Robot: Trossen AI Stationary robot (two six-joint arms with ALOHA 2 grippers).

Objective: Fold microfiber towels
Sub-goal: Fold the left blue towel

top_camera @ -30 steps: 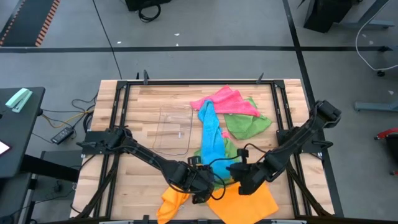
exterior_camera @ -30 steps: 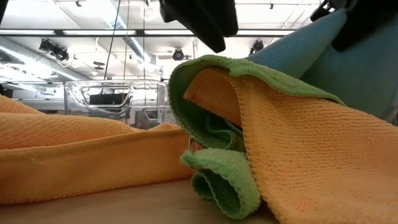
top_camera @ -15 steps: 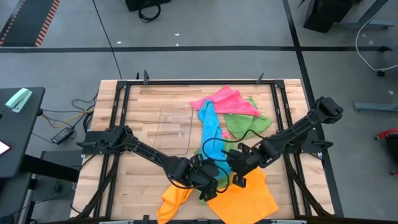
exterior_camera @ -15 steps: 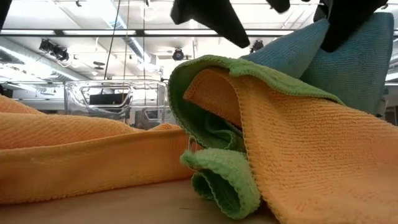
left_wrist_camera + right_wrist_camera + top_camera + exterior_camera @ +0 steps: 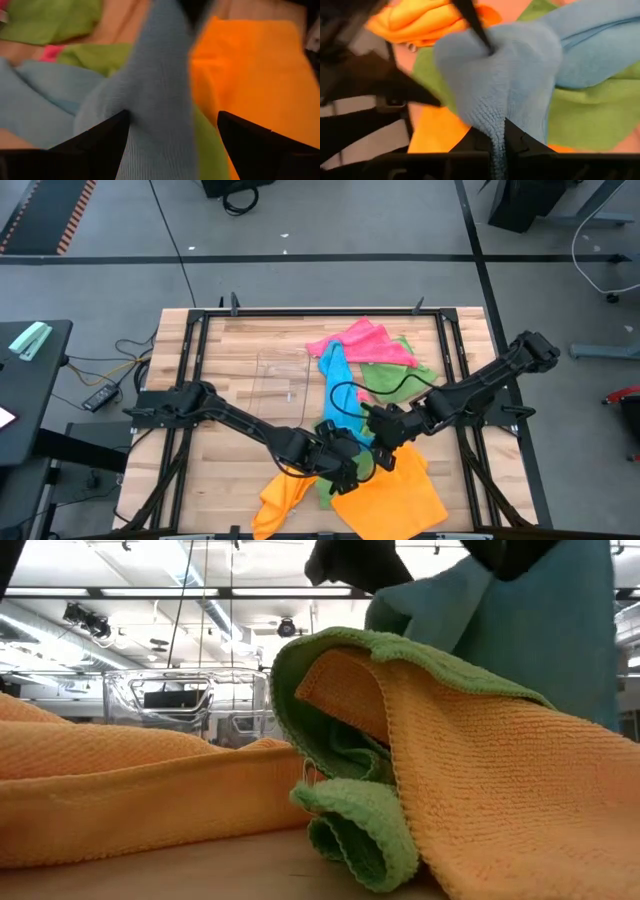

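Observation:
Several microfiber towels lie heaped on the wooden table. The sky-blue towel point(image 5: 338, 385) runs from the far pile toward the near edge. Its near end is raised, with my right gripper point(image 5: 373, 440) shut on it. My left gripper point(image 5: 348, 465) is open just beside it, over the orange towel point(image 5: 385, 495). In the left wrist view its two fingers stand on either side of the hanging blue towel point(image 5: 155, 100). A green towel point(image 5: 350, 830) lies folded in with the orange one. Pink point(image 5: 360, 340) and green point(image 5: 400, 380) towels rest at the far side. My right gripper pinches a bunched fold of the blue towel's near end point(image 5: 495, 131) between its two fingers, slanting down from the table's right. The held end is lifted clear, and the towel drapes away toward the far pile, slack. Whether my left gripper's fingers point(image 5: 107, 137) touch the blue towel, I cannot tell.
A small clear plastic tray point(image 5: 280, 385) stands left of the towels, and shows behind the orange towel in the low view point(image 5: 190, 700). A black frame point(image 5: 200, 315) runs around the table. Bare wood point(image 5: 230, 440) lies at the left.
My right gripper has gone up and toward the table's far and left side, rolling its wrist, and has carried the blue towel's near end with it. The raised blue cloth now hangs over the green and orange fold. My left gripper has shifted toward the right.

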